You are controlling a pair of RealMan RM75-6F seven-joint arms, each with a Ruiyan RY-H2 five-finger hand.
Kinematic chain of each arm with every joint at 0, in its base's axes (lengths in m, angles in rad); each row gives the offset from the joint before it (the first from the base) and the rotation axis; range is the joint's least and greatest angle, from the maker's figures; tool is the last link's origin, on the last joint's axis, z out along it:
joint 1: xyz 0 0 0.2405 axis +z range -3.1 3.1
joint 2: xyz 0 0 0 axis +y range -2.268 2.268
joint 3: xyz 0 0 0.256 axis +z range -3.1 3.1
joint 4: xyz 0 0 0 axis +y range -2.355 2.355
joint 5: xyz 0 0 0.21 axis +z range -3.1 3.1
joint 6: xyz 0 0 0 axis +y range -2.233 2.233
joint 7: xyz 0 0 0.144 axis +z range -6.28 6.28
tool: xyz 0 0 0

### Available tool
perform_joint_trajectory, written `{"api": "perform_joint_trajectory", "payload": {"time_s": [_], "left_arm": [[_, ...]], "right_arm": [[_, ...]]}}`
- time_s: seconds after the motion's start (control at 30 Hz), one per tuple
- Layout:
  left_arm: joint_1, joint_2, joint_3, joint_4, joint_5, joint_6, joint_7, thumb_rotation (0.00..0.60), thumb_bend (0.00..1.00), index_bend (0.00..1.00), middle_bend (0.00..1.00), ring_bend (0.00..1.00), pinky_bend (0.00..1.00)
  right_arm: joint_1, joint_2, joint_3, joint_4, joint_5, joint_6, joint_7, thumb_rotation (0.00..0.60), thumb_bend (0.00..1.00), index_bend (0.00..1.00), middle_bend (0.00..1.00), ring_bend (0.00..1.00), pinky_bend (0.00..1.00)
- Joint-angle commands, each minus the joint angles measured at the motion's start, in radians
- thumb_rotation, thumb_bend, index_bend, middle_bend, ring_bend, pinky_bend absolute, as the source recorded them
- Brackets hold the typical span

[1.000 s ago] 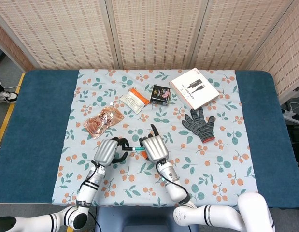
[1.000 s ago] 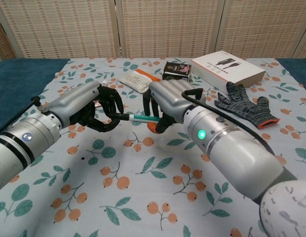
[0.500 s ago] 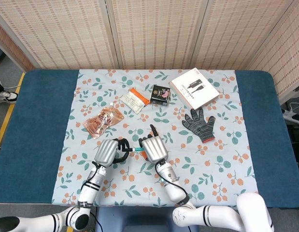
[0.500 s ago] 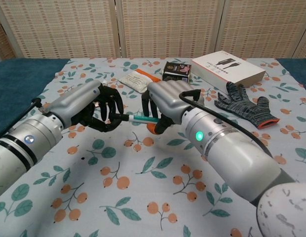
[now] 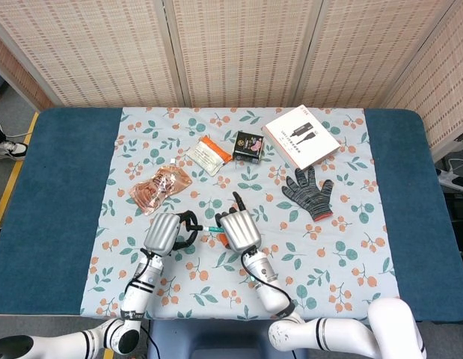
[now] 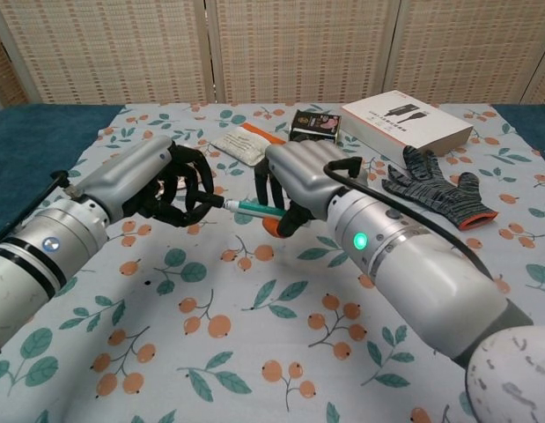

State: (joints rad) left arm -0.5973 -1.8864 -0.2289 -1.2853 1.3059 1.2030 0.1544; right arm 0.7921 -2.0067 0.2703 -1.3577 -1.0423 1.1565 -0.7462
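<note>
- Slim teal pen point(image 6: 253, 208) with black cap, held level above the tabletop point(image 5: 66, 187) between both hands
- Left hand point(image 6: 158, 181) pinches the black cap, right hand point(image 6: 294, 181) grips the barrel
- Grey glove point(image 5: 310, 190), white box point(image 5: 301, 135) lie well behind

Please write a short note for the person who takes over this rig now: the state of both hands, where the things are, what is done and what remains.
Left hand: pinches the black cap of the teal pen.
Right hand: grips the pen's other end, with something orange beneath it.
The pen is lifted over the floral cloth, level between the hands.
Done: both hands hold the pen. Left: whether the ends have come apart cannot be told.
Behind: grey glove, white box.
</note>
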Motion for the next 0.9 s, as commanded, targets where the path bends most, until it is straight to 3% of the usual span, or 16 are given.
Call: {"api": "perform_joint_trajectory", "payload": {"time_s": [0.03, 0.43, 0.67, 0.77, 0.9], "left_arm": [[0.0, 0.003, 0.003, 0.0, 0.004, -0.002, -0.009, 0.6, 0.8, 0.8, 0.91, 0.75, 0.98], [0.004, 0.039, -0.003, 0.02, 0.007, -0.012, -0.08, 0.6, 0.8, 0.8, 0.91, 0.76, 0.99], [0.014, 0.052, 0.02, 0.157, 0.02, -0.034, -0.166, 0.6, 0.7, 0.77, 0.86, 0.68, 0.82], [0.016, 0.054, 0.046, 0.199, 0.041, -0.045, -0.193, 0.6, 0.64, 0.71, 0.78, 0.62, 0.74], [0.016, 0.068, 0.079, 0.219, 0.067, -0.071, -0.228, 0.6, 0.53, 0.54, 0.6, 0.49, 0.65]], "right_arm": [[-0.001, 0.004, 0.001, -0.001, -0.001, 0.002, -0.002, 0.6, 0.41, 0.85, 0.75, 0.43, 0.0], [-0.025, 0.061, -0.031, -0.025, 0.002, 0.002, -0.029, 0.6, 0.41, 0.85, 0.75, 0.44, 0.0], [-0.044, 0.035, -0.079, 0.04, -0.014, -0.009, -0.001, 0.6, 0.41, 0.84, 0.76, 0.44, 0.0], [-0.049, 0.005, -0.089, 0.093, -0.021, -0.019, 0.026, 0.6, 0.43, 0.77, 0.74, 0.42, 0.0], [-0.056, -0.015, -0.102, 0.129, -0.021, -0.046, 0.048, 0.6, 0.43, 0.55, 0.58, 0.36, 0.0]]}}
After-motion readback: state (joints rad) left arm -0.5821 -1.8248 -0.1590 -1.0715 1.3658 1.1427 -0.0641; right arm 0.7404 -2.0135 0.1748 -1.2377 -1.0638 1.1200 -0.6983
